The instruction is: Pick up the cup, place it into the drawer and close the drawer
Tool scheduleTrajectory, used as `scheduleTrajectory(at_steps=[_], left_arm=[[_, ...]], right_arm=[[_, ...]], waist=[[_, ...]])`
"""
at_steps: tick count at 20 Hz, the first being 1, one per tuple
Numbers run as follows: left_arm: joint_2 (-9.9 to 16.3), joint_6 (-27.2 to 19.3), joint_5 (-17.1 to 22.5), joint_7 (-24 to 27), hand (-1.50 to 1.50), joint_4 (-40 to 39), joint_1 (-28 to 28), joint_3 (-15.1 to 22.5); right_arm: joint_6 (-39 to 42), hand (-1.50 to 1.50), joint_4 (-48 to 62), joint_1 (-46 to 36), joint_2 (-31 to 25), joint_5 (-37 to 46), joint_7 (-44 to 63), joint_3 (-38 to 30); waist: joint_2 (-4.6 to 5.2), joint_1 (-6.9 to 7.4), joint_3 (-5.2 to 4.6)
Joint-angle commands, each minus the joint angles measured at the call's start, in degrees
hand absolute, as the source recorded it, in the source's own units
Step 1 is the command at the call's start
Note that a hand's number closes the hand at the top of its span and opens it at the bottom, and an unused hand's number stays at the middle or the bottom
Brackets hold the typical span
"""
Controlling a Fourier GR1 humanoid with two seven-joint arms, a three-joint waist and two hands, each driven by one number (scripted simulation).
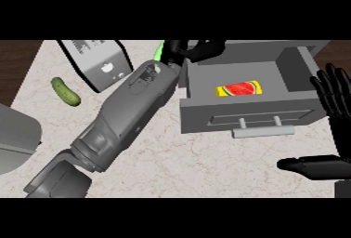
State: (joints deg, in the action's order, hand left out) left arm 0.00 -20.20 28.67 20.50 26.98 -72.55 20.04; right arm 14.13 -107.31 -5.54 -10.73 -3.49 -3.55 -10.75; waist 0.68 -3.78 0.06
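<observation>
**Left hand at drawer's back-left corner**

I see my left hand (194, 49) up at the top of the view, fingers curled, no cup to be seen in them. Only a thin green sliver of something shows, at the hand's left side; the rest is hidden by the hand and forearm. The hand sits at the back-left corner of the open drawer (205, 114), about over its left wall; can't tell if the cup is inside yet.

The drawer is pulled out, with a watermelon-print can (241, 89) lying on its floor and its handle (263, 131) facing me.

My right hand (336, 100) is at the right edge, fingers straight and spread, holding nothing, just beside the drawer's right side.

On the surface (205, 162), left of my forearm, are a pickle (65, 90) and a toaster (96, 62).
</observation>
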Motion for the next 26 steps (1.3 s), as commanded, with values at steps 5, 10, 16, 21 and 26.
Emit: scheduleTrajectory(at_steps=[5,10,16,21,26], left_arm=[[0.00,-0.40,2.07,-2.40,-1.50,-4.80,-0.33,8.82],[0.00,-4.87,2.08,-6.45,-1.50,-3.75,-1.11,15.93],[0.00,-8.94,4.94,-1.45,-1.50,-1.03,1.21,17.45],[0.00,-8.54,7.69,1.60,-1.50,2.27,0.83,16.92],[0.00,-9.79,9.61,1.51,-1.50,5.54,-0.57,14.90]], right_arm=[[-0.23,-1.50,-3.56,-0.05,-0.11,-1.50,2.90,-0.39],[-1.26,-1.50,-2.94,-2.81,0.86,-0.21,4.50,1.77],[1.14,-1.50,-0.26,-2.66,-0.39,-3.17,1.68,-0.60],[6.83,-1.50,0.63,-2.83,-0.17,-12.13,3.07,0.07],[8.30,1.50,-7.16,1.57,-1.86,-10.40,5.37,1.61]], waist=[[0.29,-1.34,-0.02],[0.41,-1.93,0.00],[0.40,-1.03,0.00],[0.17,-0.29,0.00],[-0.49,1.45,-0.05]])
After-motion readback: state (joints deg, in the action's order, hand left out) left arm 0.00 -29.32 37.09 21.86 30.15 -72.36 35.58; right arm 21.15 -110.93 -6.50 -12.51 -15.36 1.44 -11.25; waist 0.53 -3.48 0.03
